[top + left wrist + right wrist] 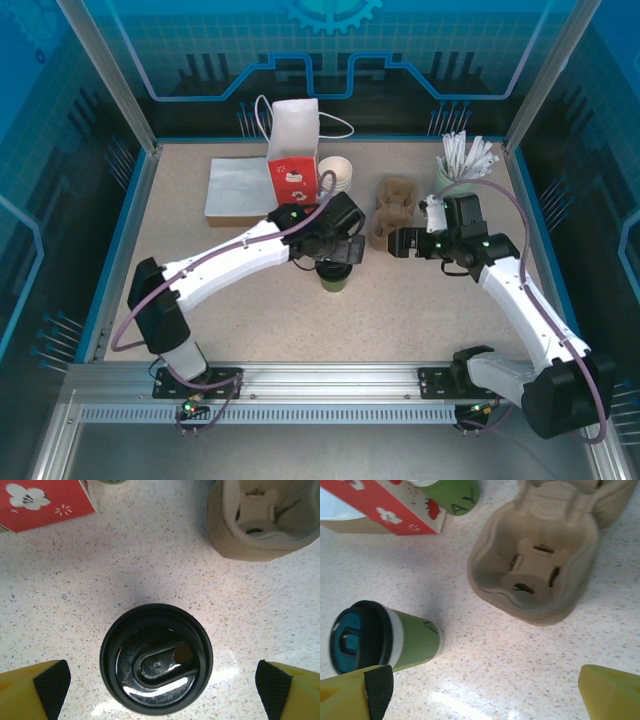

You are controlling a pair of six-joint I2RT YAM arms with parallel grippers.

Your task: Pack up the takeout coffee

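Left jaws: spread wide, one pad on either side of the coffee cup, both clear of it.
Right jaws: spread, holding nothing, over the worktop just near of the cardboard tray.
Coffee cup: standing mid-worktop, left of the tray; green wall, white band, glossy black lid with a small sip hole.
Red bag: far of the cup.

Green paper cups: more than two. Lidded cup mid-table; nested stack far, beside bag. Exact number in stack: cannot tell.
Black lid: one.
Paper bag, red and white: one; cord handles: two.
Cardboard cup carrier: one.
Flat white stack, far left: one.
Pale-green pot, far right: one.
White wrapped sticks in pot: many, too crowded to count.
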